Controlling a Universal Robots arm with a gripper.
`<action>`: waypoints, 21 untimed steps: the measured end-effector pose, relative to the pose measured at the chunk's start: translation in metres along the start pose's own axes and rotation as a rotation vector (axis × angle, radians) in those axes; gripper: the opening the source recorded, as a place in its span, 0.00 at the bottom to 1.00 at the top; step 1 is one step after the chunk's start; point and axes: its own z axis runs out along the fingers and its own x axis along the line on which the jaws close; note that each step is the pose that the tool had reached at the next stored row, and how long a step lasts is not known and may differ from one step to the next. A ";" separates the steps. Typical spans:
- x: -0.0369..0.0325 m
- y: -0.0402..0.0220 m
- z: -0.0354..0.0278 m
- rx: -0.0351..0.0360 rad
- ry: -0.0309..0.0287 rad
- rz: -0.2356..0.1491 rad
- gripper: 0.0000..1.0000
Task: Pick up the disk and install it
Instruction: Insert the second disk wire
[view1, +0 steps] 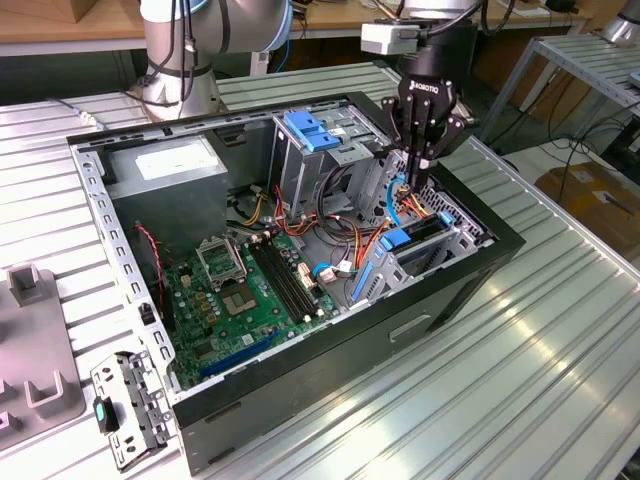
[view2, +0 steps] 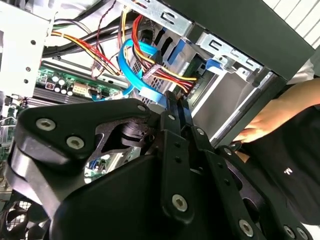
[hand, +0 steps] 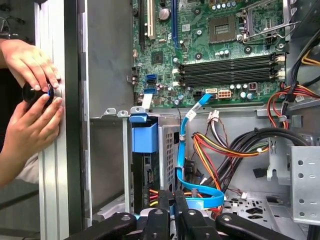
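The disk (view1: 412, 238), a dark drive in a bright blue carrier, stands on edge in the drive bay at the open computer case's corner on the exterior view's right. In the first wrist view the disk (hand: 145, 150) sits in that slot with its blue end up and red and yellow wires at its connector. My gripper (view1: 418, 178) hangs just above the bay, fingers pointing down. In both wrist views the gripper (hand: 171, 196) (view2: 175, 102) has its fingers closed on a looping blue cable (hand: 183, 150).
The open black case (view1: 455, 290) lies on a ribbed metal table (view1: 560, 350), motherboard (view1: 245, 285) exposed. A tall grey cage with a blue latch (view1: 315, 133) stands behind the bay. A person's hands (hand: 30, 100) hold a black knob at the case's outer wall. Wire bundles (hand: 235, 150) crowd the bay.
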 end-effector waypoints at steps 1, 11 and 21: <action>0.0019 0.0000 0.0011 0.0004 -0.0080 0.000 0.16; 0.0322 -0.0005 0.0166 0.0046 -0.0993 -0.001 0.16; 0.0421 0.0189 0.0223 0.0341 -0.1589 -0.002 0.16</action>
